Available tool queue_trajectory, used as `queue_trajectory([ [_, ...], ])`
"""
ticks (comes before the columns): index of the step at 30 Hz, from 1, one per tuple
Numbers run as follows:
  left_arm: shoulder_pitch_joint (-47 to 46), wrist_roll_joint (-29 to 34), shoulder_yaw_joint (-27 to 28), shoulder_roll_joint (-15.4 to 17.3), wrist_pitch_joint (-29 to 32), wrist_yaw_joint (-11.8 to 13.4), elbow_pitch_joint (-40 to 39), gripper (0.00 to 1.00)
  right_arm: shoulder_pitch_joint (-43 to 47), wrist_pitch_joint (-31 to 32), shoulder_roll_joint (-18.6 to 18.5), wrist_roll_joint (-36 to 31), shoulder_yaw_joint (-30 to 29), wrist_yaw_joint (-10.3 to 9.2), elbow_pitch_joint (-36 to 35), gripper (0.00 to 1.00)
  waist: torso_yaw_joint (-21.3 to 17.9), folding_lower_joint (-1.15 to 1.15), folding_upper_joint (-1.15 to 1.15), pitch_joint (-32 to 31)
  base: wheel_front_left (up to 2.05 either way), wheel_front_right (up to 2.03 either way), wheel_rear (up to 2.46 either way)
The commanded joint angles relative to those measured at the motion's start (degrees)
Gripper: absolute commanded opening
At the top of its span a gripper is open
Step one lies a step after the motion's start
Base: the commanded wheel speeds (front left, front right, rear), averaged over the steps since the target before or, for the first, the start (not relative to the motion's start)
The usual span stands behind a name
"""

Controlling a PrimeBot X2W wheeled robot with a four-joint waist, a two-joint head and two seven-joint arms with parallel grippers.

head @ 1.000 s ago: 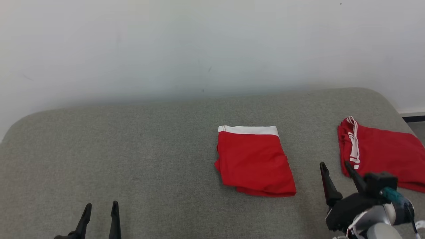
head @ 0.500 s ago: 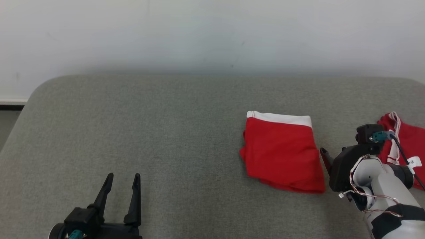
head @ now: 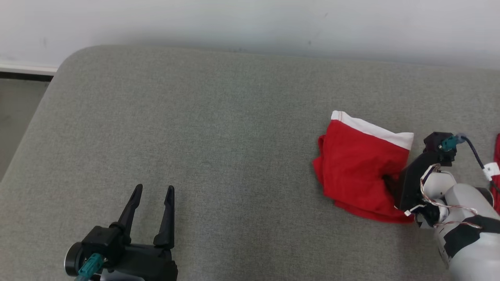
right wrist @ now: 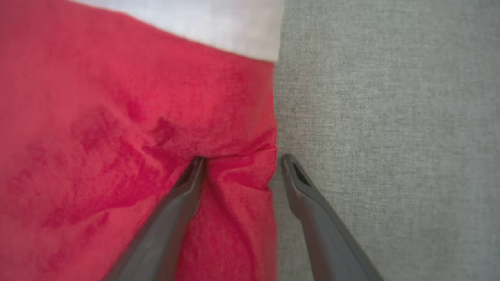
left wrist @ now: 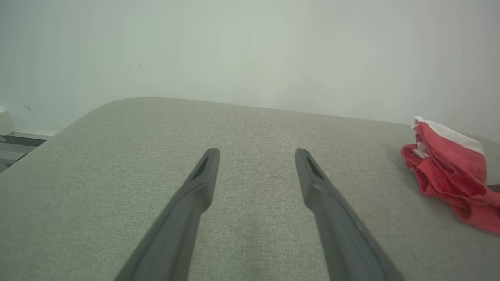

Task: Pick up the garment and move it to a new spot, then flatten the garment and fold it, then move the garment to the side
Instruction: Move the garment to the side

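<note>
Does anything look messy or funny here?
Yes. The red garment on the grey cushion looks rumpled, not neat: its edge is puckered up between the open fingers of the right end effector.

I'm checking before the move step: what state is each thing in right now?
Red garment: folded, lying on the grey cushion, edge bunched.
Right gripper: open, straddling the garment's edge.
Left gripper: open, empty, over bare cushion.
Other red cloth: cut off at frame edge, unclear.
</note>
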Motion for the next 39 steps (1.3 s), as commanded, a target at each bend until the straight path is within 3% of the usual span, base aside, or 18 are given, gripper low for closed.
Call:
queue_trajectory([
  [1,-0.91,-0.43,-0.08,-0.03,-0.12,-0.12,-0.06,1.00,1.89,2.27,0.56,0.37,1.62,-0.15,1.96,0.00,0.97,0.00,0.00,1.33,0.00,0.00,0.00],
  [11,0.24,-0.52,2.62,0.01,-0.12,0.22,-1.62,1.00,-4.32,7.27,-6.52,1.02,17.63,-0.16,-8.90,0.00,-5.51,0.00,0.00,1.85,0.00,0.00,0.00],
  [16,0.17,-1.70,3.87,0.01,-0.11,0.53,-3.01,1.00,-7.43,10.79,-11.63,6.76,27.45,-0.16,-19.11,0.00,-11.73,0.00,0.00,2.35,0.00,0.00,0.00],
  [23,-1.47,-1.55,4.56,-0.01,-0.10,0.30,-4.28,1.00,-12.96,10.61,-18.39,11.72,35.60,-0.16,-27.87,0.00,-20.37,0.00,0.00,4.06,0.00,0.00,0.00],
  [31,-3.35,-0.71,4.34,0.03,-0.06,0.13,-4.67,1.00,-16.47,4.62,-21.81,13.12,38.06,-0.16,-26.51,0.00,-26.35,0.00,0.00,6.50,0.00,0.00,0.00],
  [39,-5.58,1.09,3.86,0.30,-0.06,-0.27,-4.35,1.00,-18.54,-4.47,-21.62,10.88,33.44,-0.16,-18.17,0.00,-27.37,0.00,0.00,10.25,0.00,0.00,0.00],
])
